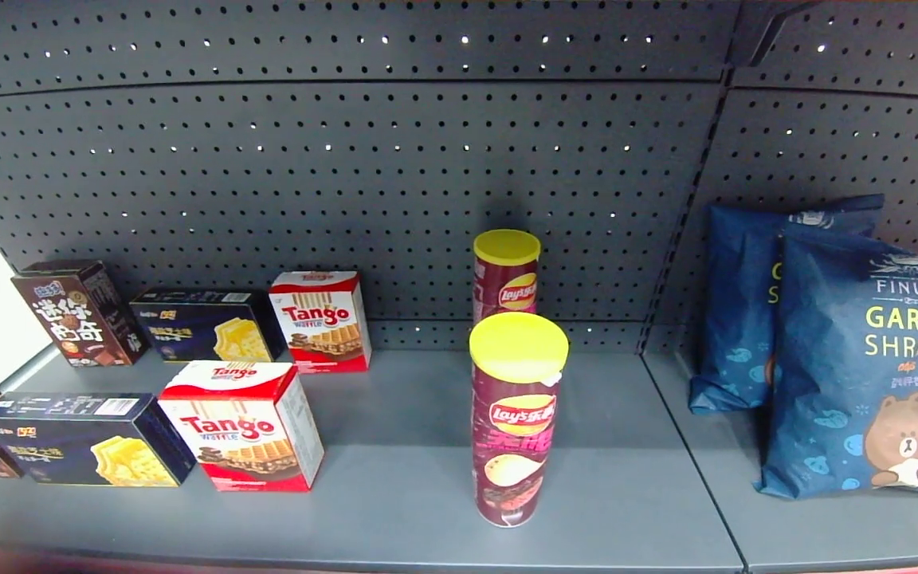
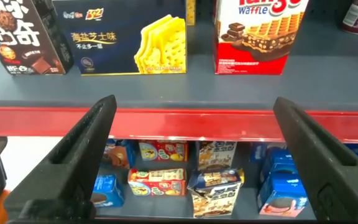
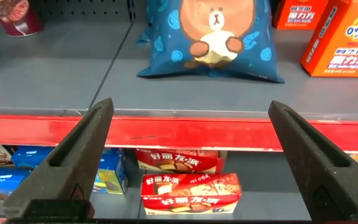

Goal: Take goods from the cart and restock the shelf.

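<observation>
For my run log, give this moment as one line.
left gripper: jaws open, empty; right gripper: jaws open, empty; grey metal shelf: two upright maroon tubes with yellow lids

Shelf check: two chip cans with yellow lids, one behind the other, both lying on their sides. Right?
No. Both stand upright, not on their sides: the front chip can and the rear chip can, yellow lids, one behind the other. The head view shows it.

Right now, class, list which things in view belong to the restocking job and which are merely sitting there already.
Job: shelf; left hand, open and empty; right hand, open and empty.
Already stocked: two crisp tubes, wafer boxes, blue snack bags, orange boxes, lower-shelf packs.
</observation>
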Available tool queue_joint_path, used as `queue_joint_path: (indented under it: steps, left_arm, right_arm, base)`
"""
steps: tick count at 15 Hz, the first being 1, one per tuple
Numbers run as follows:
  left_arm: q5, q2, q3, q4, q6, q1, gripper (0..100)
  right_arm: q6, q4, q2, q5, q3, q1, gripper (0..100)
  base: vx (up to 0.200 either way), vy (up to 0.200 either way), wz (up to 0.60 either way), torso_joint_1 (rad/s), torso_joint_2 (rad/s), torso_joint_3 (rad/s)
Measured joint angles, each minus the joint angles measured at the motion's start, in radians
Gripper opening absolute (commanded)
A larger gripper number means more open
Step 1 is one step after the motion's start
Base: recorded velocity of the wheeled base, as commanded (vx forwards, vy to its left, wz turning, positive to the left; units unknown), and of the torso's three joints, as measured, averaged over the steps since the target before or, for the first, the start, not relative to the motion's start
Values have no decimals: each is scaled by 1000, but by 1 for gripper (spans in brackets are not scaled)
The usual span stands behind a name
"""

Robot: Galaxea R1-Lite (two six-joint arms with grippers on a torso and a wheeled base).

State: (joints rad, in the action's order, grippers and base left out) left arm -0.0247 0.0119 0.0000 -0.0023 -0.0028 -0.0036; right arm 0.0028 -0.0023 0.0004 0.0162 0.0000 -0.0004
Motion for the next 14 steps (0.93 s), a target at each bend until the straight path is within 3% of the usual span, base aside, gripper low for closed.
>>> queue_joint_path:
  steps: [14]
  left_arm:
    - [0,0,0,-1,-3,0,100]
  right_arm:
    - [-1,0,0,0,0,0,100]
  base:
    - [0,0,0,0,0,0]
